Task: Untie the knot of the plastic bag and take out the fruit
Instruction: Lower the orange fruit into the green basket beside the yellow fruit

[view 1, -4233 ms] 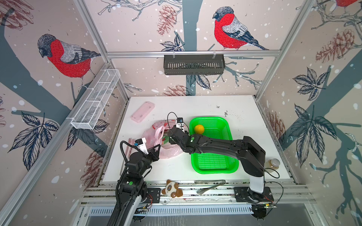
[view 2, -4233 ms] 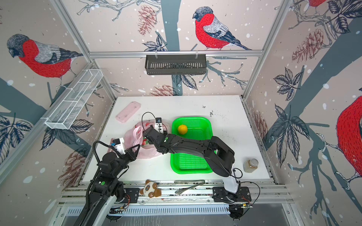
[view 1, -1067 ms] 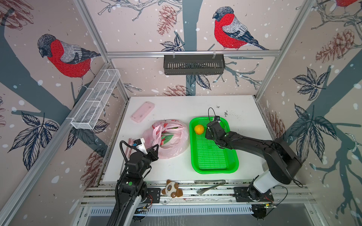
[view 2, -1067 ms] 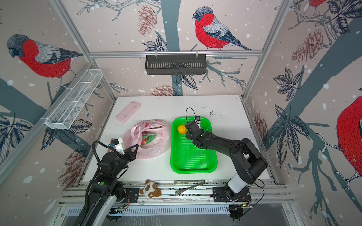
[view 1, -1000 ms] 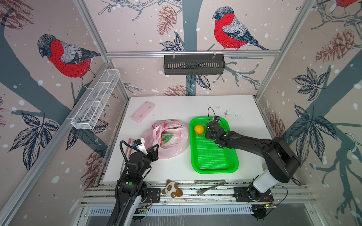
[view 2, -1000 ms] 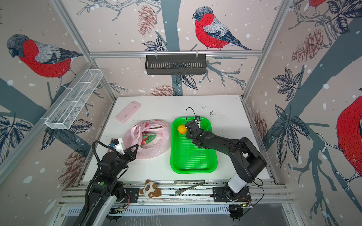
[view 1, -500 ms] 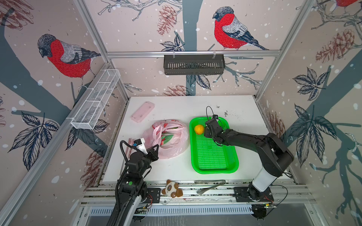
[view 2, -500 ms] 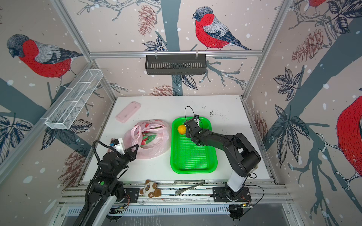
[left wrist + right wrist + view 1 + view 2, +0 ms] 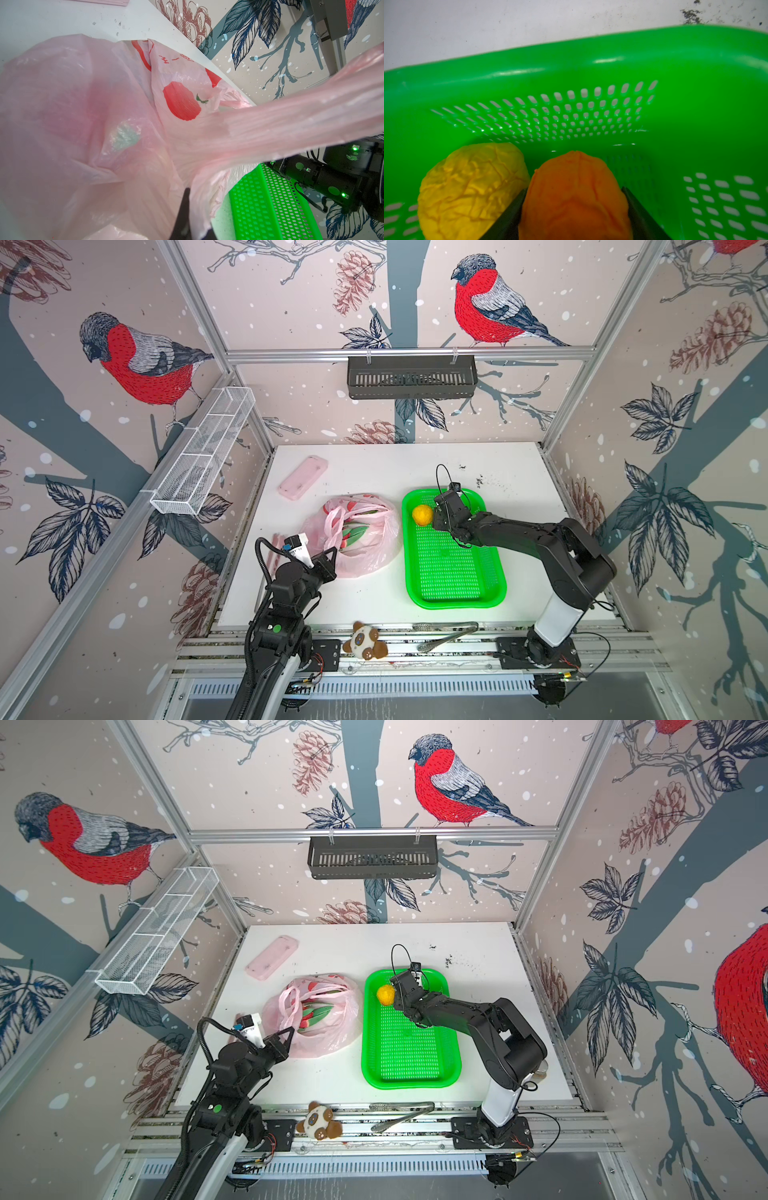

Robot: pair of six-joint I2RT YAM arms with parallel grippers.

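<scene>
Pinching the orange ball (image 9: 575,197) across its middle — soft, probably light — the right gripper (image 9: 436,517) sits inside the green basket (image 9: 453,605) beside the yellow ball (image 9: 422,515); left of the basket, the left gripper (image 9: 288,1032) clamps the flimsy plastic bag (image 9: 370,560).

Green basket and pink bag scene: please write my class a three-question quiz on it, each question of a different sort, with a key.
1. True or false: the orange ball sits between the fingers of the right gripper, inside the green basket.
2. What is the left gripper shut on? A) the plush toy B) the plastic bag C) the pink case
3. Count: how many balls are in the green basket?
Key: 1 true. 2 B. 3 two, the orange ball and the yellow ball.
</scene>
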